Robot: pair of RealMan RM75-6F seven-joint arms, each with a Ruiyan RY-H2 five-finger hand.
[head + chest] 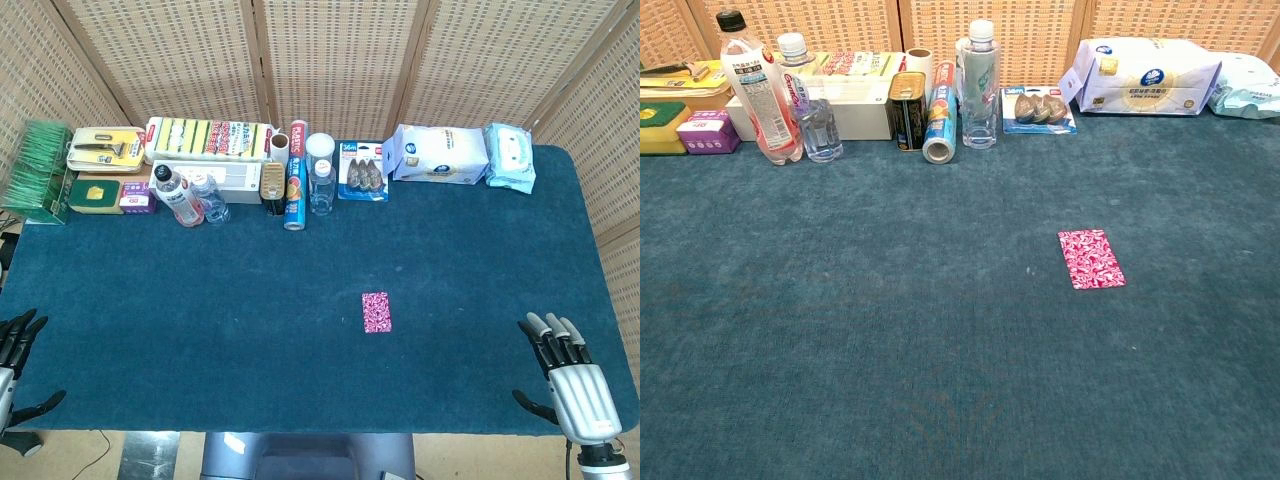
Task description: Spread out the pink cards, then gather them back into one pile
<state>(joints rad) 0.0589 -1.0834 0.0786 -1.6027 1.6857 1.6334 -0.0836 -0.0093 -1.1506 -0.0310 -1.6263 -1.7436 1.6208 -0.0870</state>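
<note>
The pink cards [376, 312] lie as one neat pile on the blue table cover, a little right of the middle; the chest view shows the same pile [1091, 259] flat, with a pink and white pattern. My right hand [570, 378] hovers at the front right corner, fingers apart and holding nothing, well to the right of the pile. At the front left edge my left hand [15, 372] is partly cut off by the frame, its fingers spread and empty. Neither hand shows in the chest view.
Along the back edge stand bottles [180, 196], a foil roll [296, 180], a clear bottle [320, 172], sponges [208, 138], a blister pack [362, 172] and wipes packs [440, 154]. A green box [38, 168] sits at the back left.
</note>
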